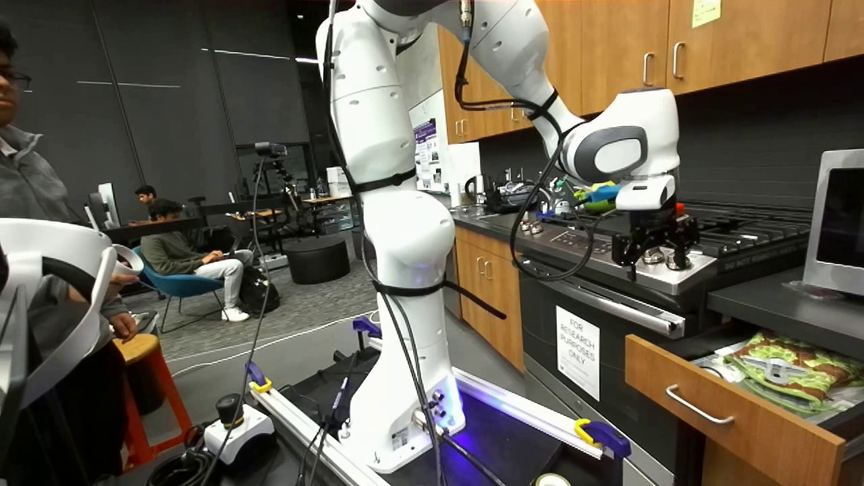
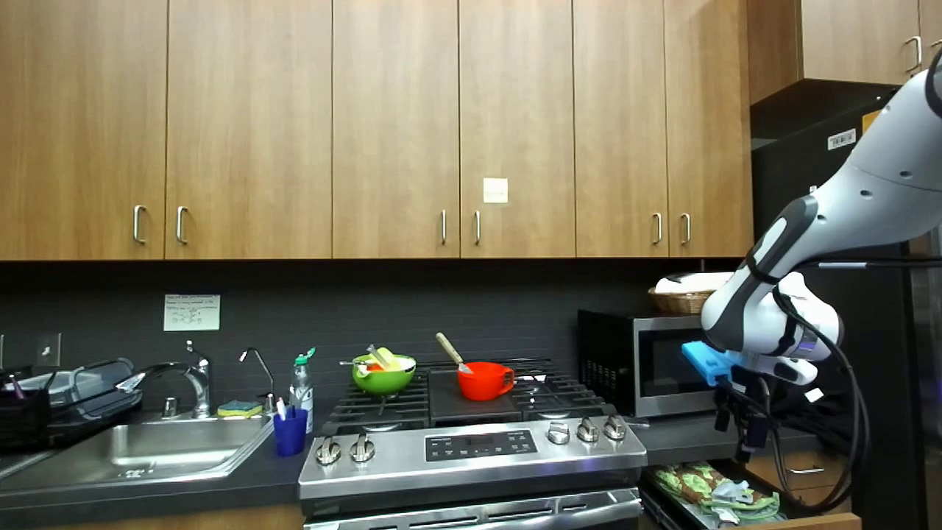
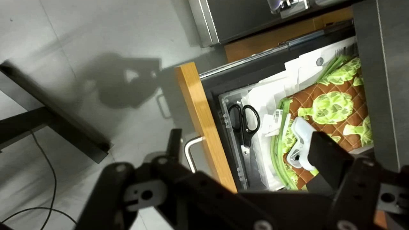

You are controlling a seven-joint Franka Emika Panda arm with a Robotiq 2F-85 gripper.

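My gripper (image 3: 251, 149) stands open, its fingers wide apart with nothing between them, above an open wooden drawer (image 1: 732, 412). In the wrist view, one finger is near the drawer's metal handle (image 3: 189, 153); the other overlaps a pale plastic clip (image 3: 297, 137) from above and partly hides it. That clip lies on a brown quilted cloth (image 3: 338, 131) printed with green artichokes. Black-handled scissors (image 3: 247, 135) rest in a clear plastic box beside it. In both exterior views the gripper (image 1: 656, 262) hangs pointing down, higher than the drawer.
The stove (image 2: 471, 456) adjoins the drawer; a red cup (image 2: 482, 383) with a utensil and a green bowl (image 2: 384, 380) stand on it. A microwave (image 2: 673, 364) sits on the counter behind the arm. A person (image 1: 34, 169) sits at the far side of the room.
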